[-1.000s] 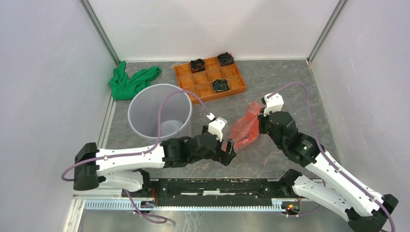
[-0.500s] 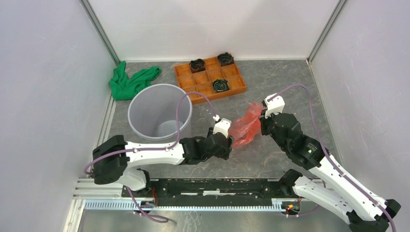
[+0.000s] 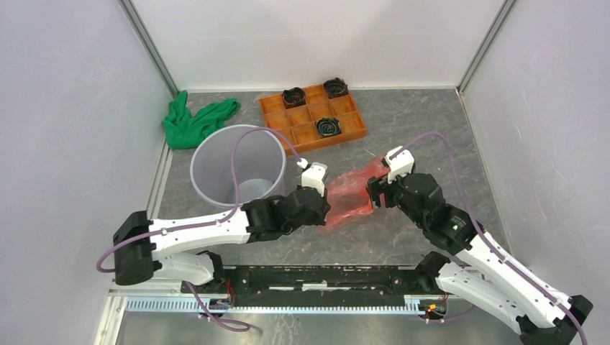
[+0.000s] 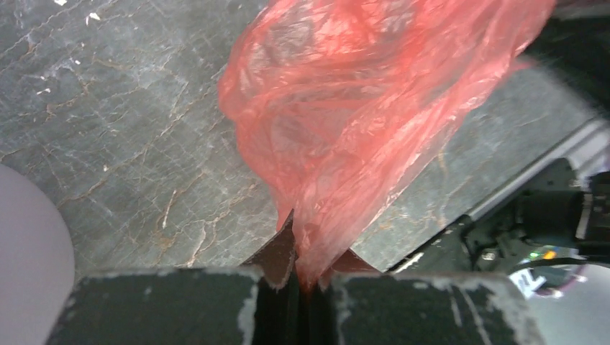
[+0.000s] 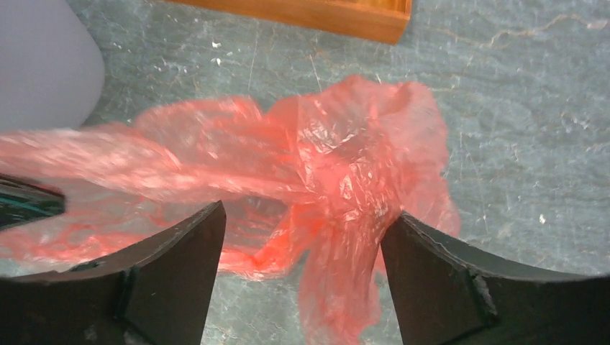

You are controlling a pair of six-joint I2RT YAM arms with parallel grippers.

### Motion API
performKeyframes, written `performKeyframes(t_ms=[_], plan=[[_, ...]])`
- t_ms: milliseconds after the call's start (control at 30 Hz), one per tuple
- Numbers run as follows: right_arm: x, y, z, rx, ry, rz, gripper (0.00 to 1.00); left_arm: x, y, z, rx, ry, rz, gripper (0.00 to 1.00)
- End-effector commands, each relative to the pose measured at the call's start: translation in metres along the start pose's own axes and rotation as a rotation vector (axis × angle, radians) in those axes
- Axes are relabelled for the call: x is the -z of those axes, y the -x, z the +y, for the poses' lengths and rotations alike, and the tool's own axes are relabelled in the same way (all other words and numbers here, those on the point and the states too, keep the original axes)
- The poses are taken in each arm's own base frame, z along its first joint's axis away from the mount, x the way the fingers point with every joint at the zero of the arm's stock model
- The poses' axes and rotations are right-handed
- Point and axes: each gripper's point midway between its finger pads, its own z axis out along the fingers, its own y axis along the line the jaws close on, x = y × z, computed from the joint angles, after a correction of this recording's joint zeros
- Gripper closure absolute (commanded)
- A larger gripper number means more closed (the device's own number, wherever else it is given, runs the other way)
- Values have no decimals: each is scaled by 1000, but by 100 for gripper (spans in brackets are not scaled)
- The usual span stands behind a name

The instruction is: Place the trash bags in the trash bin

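Now held: thin translucent red-orange plastic trash bag, right of the bin and between both arms, pinched by one edge in the left gripper's closed jaws.
Right gripper: jaws wide apart, film loose between them, nothing gripped.
Doing it well: the left arm should lift until the trailing film clears the rim of the light grey round plastic bin.
Room: the bin mouth lies just left of the left wrist; the orange compartment tray sits off the path.

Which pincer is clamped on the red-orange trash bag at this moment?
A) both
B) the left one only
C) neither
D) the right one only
B: in the left wrist view the left pincer has its jaws shut on a fold of the trash bag. In the right wrist view the right pincer stands wide open, with the film lying loose between its fingers.
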Motion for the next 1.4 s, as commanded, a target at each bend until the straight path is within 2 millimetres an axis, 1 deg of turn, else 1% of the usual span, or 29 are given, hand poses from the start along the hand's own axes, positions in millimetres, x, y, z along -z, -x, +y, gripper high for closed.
performKeyframes(t_ms=[0,67,100,200,267,400,467,533,567,600,667,700,767,800,833,900,933,1000,1033,1067,1133,1167,1200,1233,1267,1300,1333,1367], plan=[[-8,-1,-2,-67,-28,-79,11,16,14,-8,118,-61,-38,98],[-10,-6,-8,-84,-65,-112,5,20,15,-5,129,-66,-44,98],[-10,-10,-15,-91,-105,-116,4,21,16,-4,133,-68,-49,98],[-10,-21,-33,-115,-211,-122,5,24,16,-2,138,-75,-49,98],[-11,-28,-39,-122,-248,-135,7,26,18,-4,141,-89,-54,98],[-15,-41,-37,-109,-240,-104,18,26,22,-8,135,-103,-60,98],[-14,-44,-33,-104,-219,-79,18,26,24,-8,129,-99,-60,98],[-10,-45,-27,-94,-176,-53,14,25,26,-8,121,-94,-60,98],[-9,-46,-25,-94,-162,-45,13,26,27,-9,117,-93,-60,98],[-7,-47,-26,-103,-165,-40,12,27,29,-9,116,-94,-64,98],[-7,-53,-33,-126,-214,-50,11,29,34,-9,115,-96,-73,98],[-8,-56,-37,-141,-240,-65,13,31,36,-10,115,-99,-78,98],[-12,-59,-39,-166,-255,-96,23,35,43,-9,116,-97,-93,98],[-14,-56,-37,-174,-249,-109,30,36,45,-7,114,-89,-97,98],[-13,-50,-35,-178,-237,-115,38,38,47,-4,114,-79,-101,98],[-8,-30,-30,-157,-196,-121,58,42,52,1,110,-58,-105,98],[-3,-20,-30,-150,-188,-117,73,44,53,2,107,-53,-107,98],[6,-6,-29,-120,-170,-85,89,46,53,7,102,-37,-114,98],[10,-5,-27,-115,-153,-53,93,46,53,9,98,-29,-115,98],[10,-9,-22,-115,-130,-23,94,44,52,11,93,-17,-112,98],[5,-27,-2,-102,-26,52,94,38,47,12,76,4,-92,98],[1,-38,4,-105,-5,84,94,33,45,11,62,14,-77,98],[-3,-46,6,-111,-6,104,94,28,45,9,45,21,-65,98],[-8,-49,6,-110,-14,112,94,23,48,6,21,36,-58,98],[-11,-43,4,-108,-27,103,94,16,53,7,-6,65,-55,98],[-15,-34,2,-94,-46,94,94,11,67,8,-20,99,-61,98],[-17,-14,-3,-88,-75,59,94,6,83,9,-36,134,-64,98],[-21,3,-9,-69,-104,46,94,5,105,9,-46,155,-87,98]])
